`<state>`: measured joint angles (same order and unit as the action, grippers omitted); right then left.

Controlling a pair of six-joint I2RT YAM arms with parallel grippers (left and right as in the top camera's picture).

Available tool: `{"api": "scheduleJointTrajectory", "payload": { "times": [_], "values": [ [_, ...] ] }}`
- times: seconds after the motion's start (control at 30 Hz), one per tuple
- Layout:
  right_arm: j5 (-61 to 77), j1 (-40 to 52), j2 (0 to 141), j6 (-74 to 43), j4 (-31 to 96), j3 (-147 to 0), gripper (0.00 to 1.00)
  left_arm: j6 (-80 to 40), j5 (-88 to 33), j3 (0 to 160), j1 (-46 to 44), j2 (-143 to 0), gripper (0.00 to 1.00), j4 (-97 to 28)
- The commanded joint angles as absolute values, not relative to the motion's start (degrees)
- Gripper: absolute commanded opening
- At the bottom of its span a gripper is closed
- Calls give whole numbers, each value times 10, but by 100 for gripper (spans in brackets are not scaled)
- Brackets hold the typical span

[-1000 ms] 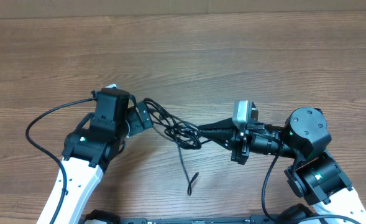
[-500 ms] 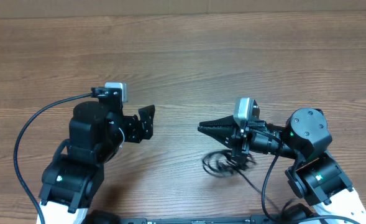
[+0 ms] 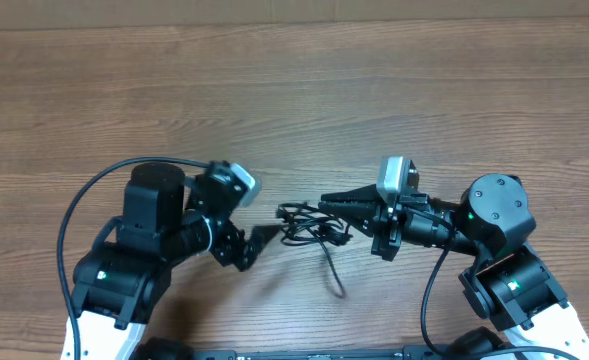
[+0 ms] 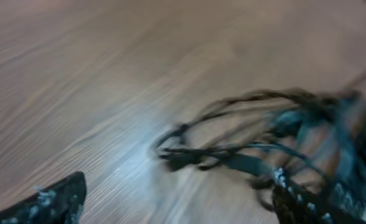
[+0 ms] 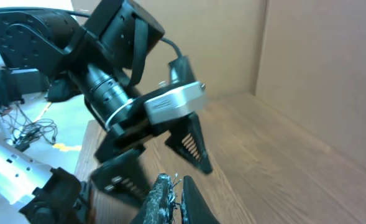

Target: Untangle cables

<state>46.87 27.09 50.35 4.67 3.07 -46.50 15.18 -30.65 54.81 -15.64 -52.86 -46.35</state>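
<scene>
Right claw (image 3: 326,205), tips clamped together on the cables (image 3: 307,222): I am holding the tangle at the middle of the counter (image 3: 374,90) as an anchor, one loose tail trailing toward the bases. Left claw (image 3: 255,244), jaws standing wide apart just beside the tangle: I am lining it up, I judge, to pluck one loop free.

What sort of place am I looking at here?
Probably a robotics lab bench: a left arm and right arm meet over a wood-grain table, thin black cables tangled between them, cardboard behind.
</scene>
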Motion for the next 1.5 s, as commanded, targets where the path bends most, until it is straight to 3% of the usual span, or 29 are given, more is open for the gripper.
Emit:
{"api": "scheduleJointTrajectory", "payload": {
  "times": [0.0,0.47,0.93,1.2,1.3,1.4,1.43,1.47],
  "values": [
    [454,272,493,44,17,-477,4,274,-416,560,-154,-529,96,-468],
    [450,272,493,17,-3,-477,4,342,-562,560,-154,-533,100,-465],
    [451,272,493,-76,-124,-477,4,344,-597,560,-154,-572,99,-445],
    [429,272,501,-74,-79,-477,5,346,-565,560,-154,-576,100,-450],
    [362,272,508,-75,-26,-477,8,342,-525,560,-154,-578,100,-469],
    [282,272,517,-91,42,-477,39,319,-478,560,-154,-581,100,-482],
    [260,272,521,-110,64,-477,46,303,-456,560,-154,-582,100,-482],
    [240,272,524,-133,90,-477,47,276,-425,560,-154,-584,100,-481]
  ]
}}
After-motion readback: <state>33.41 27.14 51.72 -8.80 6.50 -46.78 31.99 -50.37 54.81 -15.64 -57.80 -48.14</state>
